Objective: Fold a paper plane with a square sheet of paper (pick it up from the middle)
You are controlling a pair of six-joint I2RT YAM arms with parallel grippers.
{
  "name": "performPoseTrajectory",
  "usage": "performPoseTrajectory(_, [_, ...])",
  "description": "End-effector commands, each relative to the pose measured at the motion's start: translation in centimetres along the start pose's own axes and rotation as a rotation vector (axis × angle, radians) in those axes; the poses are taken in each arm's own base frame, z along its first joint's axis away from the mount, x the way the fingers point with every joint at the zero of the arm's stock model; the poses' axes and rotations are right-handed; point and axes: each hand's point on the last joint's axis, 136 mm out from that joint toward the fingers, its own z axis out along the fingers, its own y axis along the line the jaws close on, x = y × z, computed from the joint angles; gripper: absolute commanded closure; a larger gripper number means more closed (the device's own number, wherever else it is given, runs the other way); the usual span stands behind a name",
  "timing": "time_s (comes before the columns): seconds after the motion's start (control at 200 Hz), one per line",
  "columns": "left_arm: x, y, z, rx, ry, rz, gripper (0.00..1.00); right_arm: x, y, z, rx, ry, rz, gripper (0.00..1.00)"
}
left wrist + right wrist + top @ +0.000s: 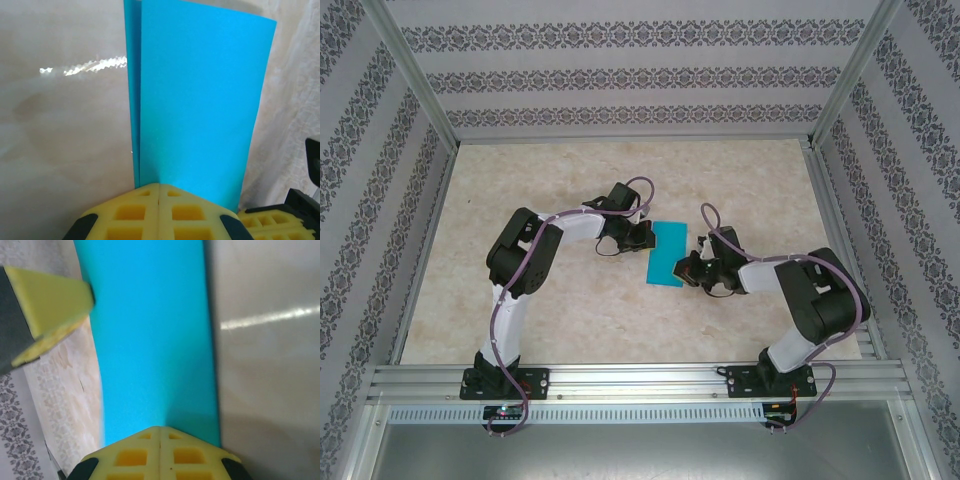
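The square sheet of paper (667, 254) lies on the table folded in half, a bright teal rectangle between my two grippers. In the left wrist view the paper (200, 100) shows two layers, the lower one peeking out along its left edge. My left gripper (645, 236) is shut, its yellow tips (159, 186) together at the paper's left long edge with nothing between them. My right gripper (692, 268) is shut too, its tips (160, 429) at the paper's right long edge, toward the front (150, 340). No paper plane shape is formed; the sheet is a plain rectangle.
The beige marbled table top (570, 310) stretches all around the paper. Patterned walls (620, 80) close in the back and both sides. An aluminium rail (640, 380) carrying the arm bases runs along the near edge. A yellow pad of the left gripper (45, 295) shows in the right wrist view.
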Motion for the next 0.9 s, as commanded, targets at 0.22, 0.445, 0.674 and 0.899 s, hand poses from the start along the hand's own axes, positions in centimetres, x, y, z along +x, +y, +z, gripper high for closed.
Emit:
performPoseTrajectory(0.22, [7.7,12.3,2.5,-0.387,0.196,-0.182,1.0,1.4,0.2,-1.5,0.031,0.046,-0.049,1.0])
performPoseTrajectory(0.445, [7.5,11.9,2.4,-0.381,0.194,-0.173,1.0,-3.9,4.5,-1.2,0.008,-0.059,-0.139,1.0])
performPoseTrajectory(0.674, [7.5,11.9,2.3,-0.38,0.194,-0.171,1.0,-5.3,4.3,2.2,-0.002,-0.015,-0.124,1.0])
performPoseTrajectory(0.899, [7.6,12.0,2.3,-0.383,0.194,-0.17,1.0,-2.5,1.7,2.3,0.02,0.051,-0.146,0.99])
